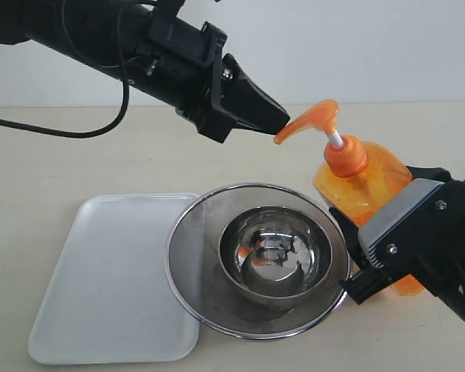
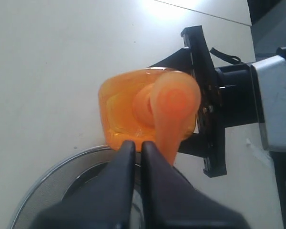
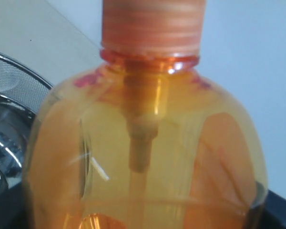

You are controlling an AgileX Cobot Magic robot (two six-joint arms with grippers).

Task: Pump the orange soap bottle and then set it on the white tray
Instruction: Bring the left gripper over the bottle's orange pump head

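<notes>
One bottle [image 1: 364,182], one tray [image 1: 108,287], one strainer [image 1: 187,263] holding one steel bowl [image 1: 275,256], and two grippers share the table [image 1: 77,170]. The bottle stands at the right, just beside the strainer's right rim and well apart from the tray. The right gripper [image 1: 387,232] grasps the bottle's body, one jaw on either side. The left gripper [image 1: 283,120] has its jaws clenched on nothing, tips at the spout of the raised pump [image 1: 314,120]. The tray lies near left; the strainer's left rim overlaps its right edge, and the rest of its surface is bare. Open tabletop stretches on the far side of the tray and strainer.
</notes>
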